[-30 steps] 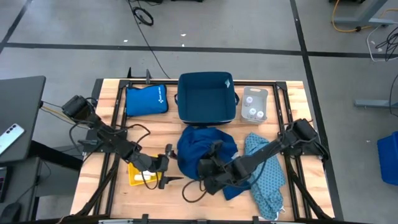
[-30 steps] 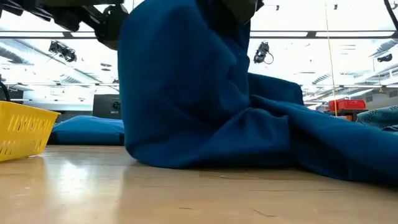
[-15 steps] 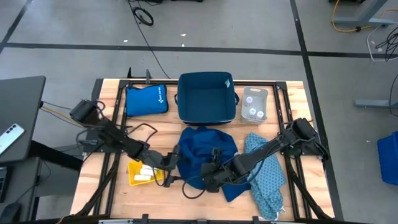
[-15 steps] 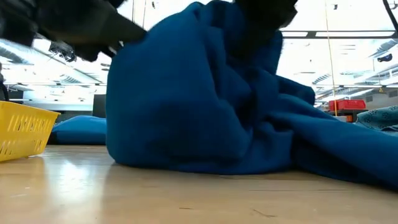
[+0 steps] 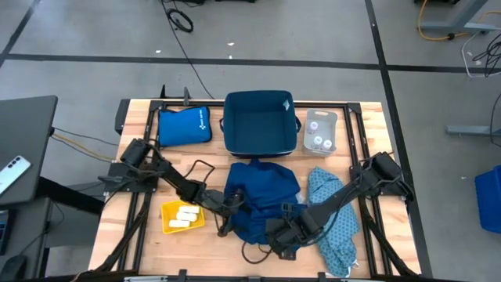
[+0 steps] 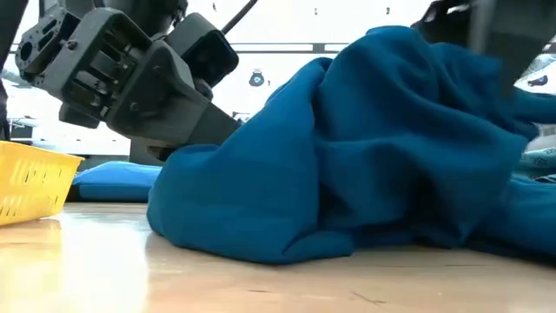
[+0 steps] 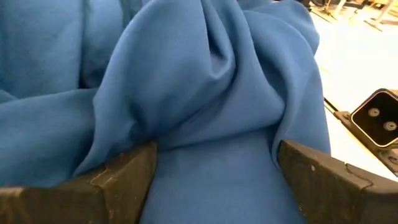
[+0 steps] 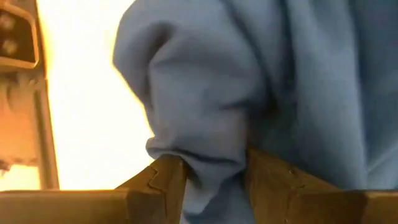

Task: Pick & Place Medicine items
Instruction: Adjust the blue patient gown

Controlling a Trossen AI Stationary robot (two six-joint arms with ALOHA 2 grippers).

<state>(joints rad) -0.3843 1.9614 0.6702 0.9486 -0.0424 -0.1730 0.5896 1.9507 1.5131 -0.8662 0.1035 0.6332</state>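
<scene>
Medicine items (image 5: 185, 215) sit in yellow tray (image 5: 167, 225); left gripper (image 5: 227, 215) wide, right gripper (image 5: 275, 236) part open around blue cloth (image 5: 262, 196).

The left tool (image 5: 225, 210) has moved from the yellow tray (image 5: 167, 219) onto the blue cloth (image 5: 262, 196), now slumped lower
</scene>
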